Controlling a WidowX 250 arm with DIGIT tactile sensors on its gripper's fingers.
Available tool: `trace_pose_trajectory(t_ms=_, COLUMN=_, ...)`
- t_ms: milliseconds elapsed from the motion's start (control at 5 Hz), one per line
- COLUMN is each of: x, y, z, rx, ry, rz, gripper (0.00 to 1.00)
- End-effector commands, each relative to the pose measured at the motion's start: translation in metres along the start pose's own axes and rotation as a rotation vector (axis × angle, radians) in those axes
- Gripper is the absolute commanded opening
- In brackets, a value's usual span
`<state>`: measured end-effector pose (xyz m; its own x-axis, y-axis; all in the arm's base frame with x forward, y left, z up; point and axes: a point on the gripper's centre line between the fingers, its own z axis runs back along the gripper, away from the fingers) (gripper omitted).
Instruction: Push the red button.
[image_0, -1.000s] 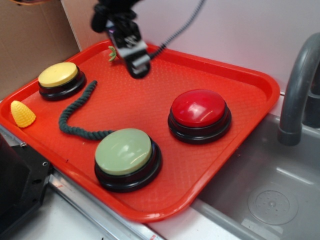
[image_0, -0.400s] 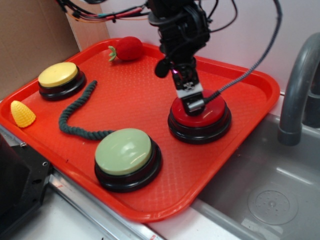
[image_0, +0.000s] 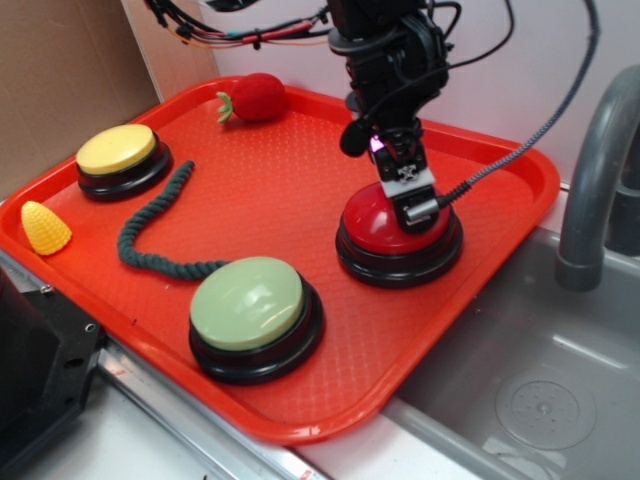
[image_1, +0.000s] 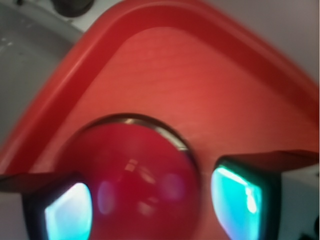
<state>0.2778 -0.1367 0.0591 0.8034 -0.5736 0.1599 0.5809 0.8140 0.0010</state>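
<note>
Now gripper (image_0: 412, 205) tips red button (image_0: 385, 228) (tray (image_0: 300, 200)).

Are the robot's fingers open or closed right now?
Open. In the wrist view the two fingers sit far apart, with the red button showing in the gap between them. Nothing is held.

On tray (image_0: 300, 190): red button (image_0: 385, 225) right-centre, under gripper (image_0: 415, 205) | green button (image_0: 250, 305) front | yellow button (image_0: 118, 150) left | rope (image_0: 155, 225) between yellow and green buttons | toy corn (image_0: 45, 228) front-left edge | toy strawberry (image_0: 255, 97) rear | sink (image_0: 540, 370) right of tray
</note>
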Motion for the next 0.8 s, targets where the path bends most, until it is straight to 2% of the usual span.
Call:
trace_pose_trajectory(t_ms=0, x=0.016, y=-0.017, z=0.013, rx=-0.001, ry=0.012, rz=-0.078, gripper=1.0)
trace_pose_trajectory(t_ms=200, x=0.016, y=-0.021, z=0.01, rx=0.002, ry=0.06, rz=-0.085, gripper=1.0)
trace_pose_trajectory(t_ms=600, x=0.013, y=-0.01, z=0.053, rx=0.068, ry=-0.02, rz=-0.052, gripper=1.0)
